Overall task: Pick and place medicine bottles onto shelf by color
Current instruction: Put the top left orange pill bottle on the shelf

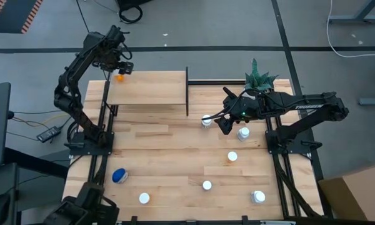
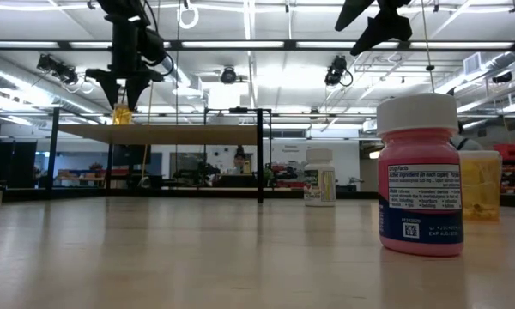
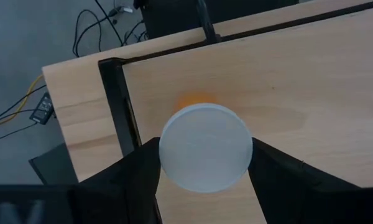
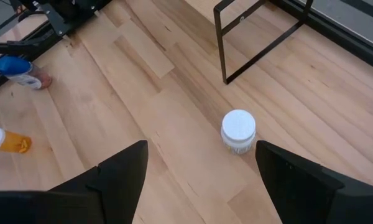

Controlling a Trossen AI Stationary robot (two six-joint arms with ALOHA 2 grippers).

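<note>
My left gripper is over the far left corner of the light-wood shelf and is shut on an orange medicine bottle with a white cap. My right gripper is open and hovers well above the table. It is just right of an upright white bottle, which stands on its base near the shelf's black leg. More white-capped bottles stand on the table's near half. A blue-capped bottle stands upright near the table's left edge. My left gripper holds the orange bottle by its white cap, pinched between the two fingers, which come from above pointing down. The bottle hangs upright, with its orange body at the shelf top. Whether its base rests on the board, I cannot tell.
A white pot with a spiky green plant stands at the table's far right, behind my right arm. In the low view a pink bottle stands close to the camera, with an orange one behind it. The rest of the shelf board is bare.
</note>
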